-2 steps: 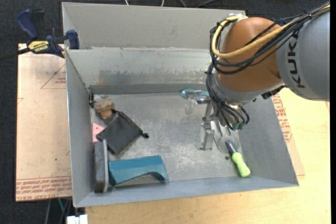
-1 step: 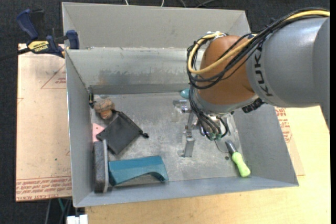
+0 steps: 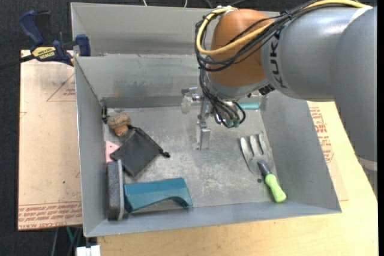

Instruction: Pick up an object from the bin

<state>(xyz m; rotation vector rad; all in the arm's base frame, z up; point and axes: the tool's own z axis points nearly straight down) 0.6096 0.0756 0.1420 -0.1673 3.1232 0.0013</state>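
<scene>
Camera view: pincer over open floor

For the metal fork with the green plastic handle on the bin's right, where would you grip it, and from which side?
Probably the rounded green handle, from straight above, closing across its width. The metal fork lies flat on the bin floor, and the handle stands thicker than the thin tines.
</scene>
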